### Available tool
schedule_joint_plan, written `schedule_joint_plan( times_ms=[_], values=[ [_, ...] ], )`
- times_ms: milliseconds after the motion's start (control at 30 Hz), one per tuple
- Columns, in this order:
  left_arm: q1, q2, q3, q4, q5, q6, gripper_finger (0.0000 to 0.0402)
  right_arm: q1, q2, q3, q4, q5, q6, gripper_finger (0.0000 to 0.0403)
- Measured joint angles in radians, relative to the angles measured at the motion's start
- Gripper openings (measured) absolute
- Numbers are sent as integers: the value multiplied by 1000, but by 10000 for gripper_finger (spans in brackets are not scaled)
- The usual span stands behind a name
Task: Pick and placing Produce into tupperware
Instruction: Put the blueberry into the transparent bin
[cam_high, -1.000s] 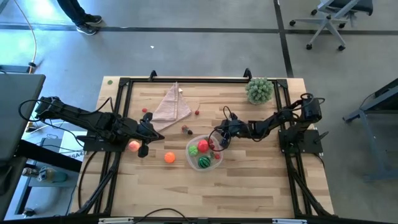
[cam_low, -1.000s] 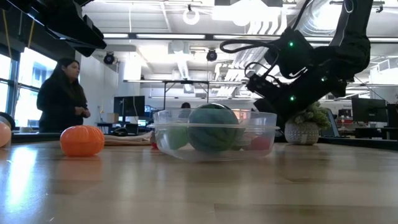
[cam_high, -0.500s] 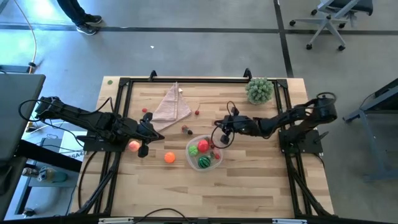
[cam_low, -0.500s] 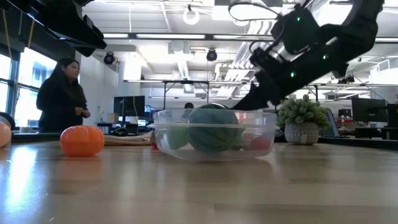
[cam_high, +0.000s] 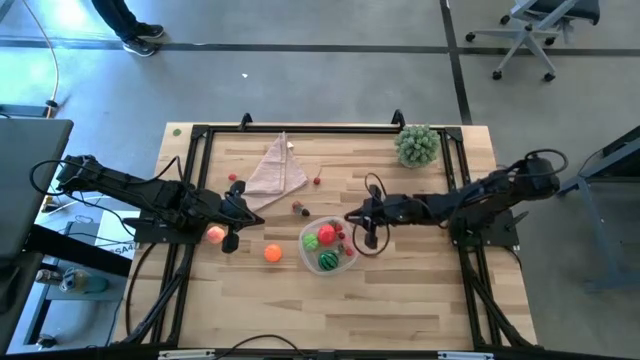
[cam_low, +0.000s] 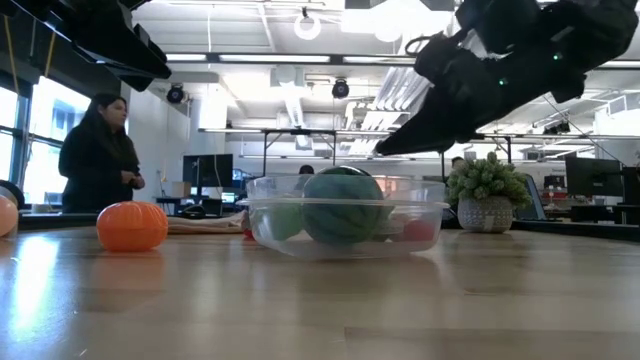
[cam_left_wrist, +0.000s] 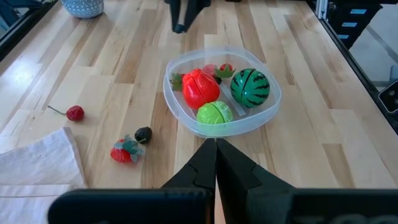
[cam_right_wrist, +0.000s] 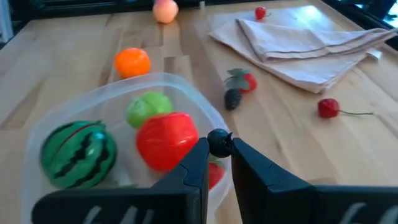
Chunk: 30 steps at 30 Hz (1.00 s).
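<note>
The clear tupperware sits mid-table. It holds a striped melon, a green apple, a red apple and a tiny red berry. My right gripper hangs above the tub's right rim, shut on a small dark berry. An orange and a pink peach lie on the wood left of the tub. My left gripper is shut on nothing, raised above the table beside the peach. My right gripper pinches the small dark berry between the free ends of its two fingers. The fingers slant down from the table's right side. The berry is lifted clear, above the tub's rim.
A strawberry and a dark berry lie on the wood beyond the tub. Nearby are a cherry, a red berry and a folded pink cloth. A potted plant stands at the far right corner. A person stands behind the table.
My right gripper has risen from near the table top beside the tub and drawn back a little toward the table's right edge, tipping closer to level; its fingers stay shut. The fruits in the tub have not moved.
</note>
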Motion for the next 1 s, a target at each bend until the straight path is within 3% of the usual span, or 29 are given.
schedule_joint_plan(
  times_ms=[467, 1000],
  values=[
    [0, 0, 0, 0, 0, 0, 1, 104, 67, 7, -11, 6, 79, 39],
    [0, 0, 0, -1, 0, 0, 1, 116, 242, 223, -223, 7, 36, 39]
  ],
)
